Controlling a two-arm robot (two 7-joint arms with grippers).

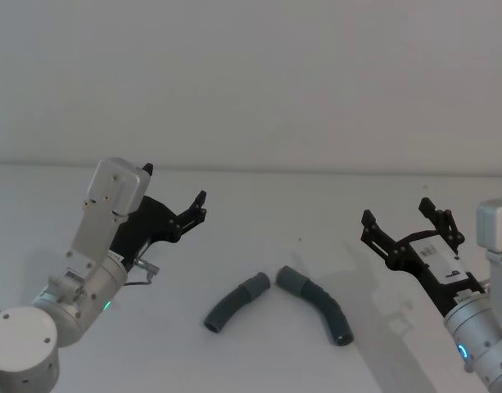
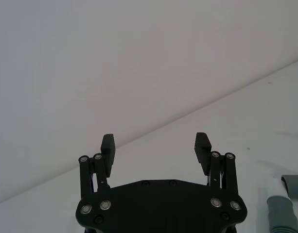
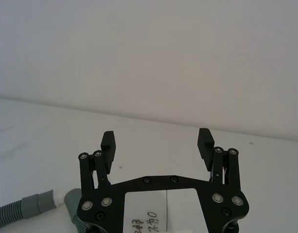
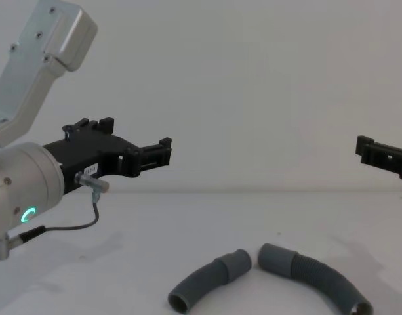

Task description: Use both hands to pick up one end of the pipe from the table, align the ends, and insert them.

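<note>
Ribbing suggests both will be light and bendy, best pinched just behind their stiffer cuffs [image 1: 255, 286]: the left hose piece [image 1: 232, 304] and right hose piece [image 1: 321, 303] lie on the tabletop [image 1: 275, 217], cuffs nearly meeting, below and between the left tool [image 1: 175, 184] and right tool [image 1: 396, 211], both spread wide and empty.

The silver left arm [image 1: 83, 274] is glowing with a green ring light [image 4: 29, 214], the right arm [image 1: 488, 327] with blue. Silver screws [image 2: 106, 205] are dotting the black left gripper [image 2: 155, 141]; the black right gripper [image 3: 157, 137] is wearing a white handwritten label [image 3: 163, 208].
</note>
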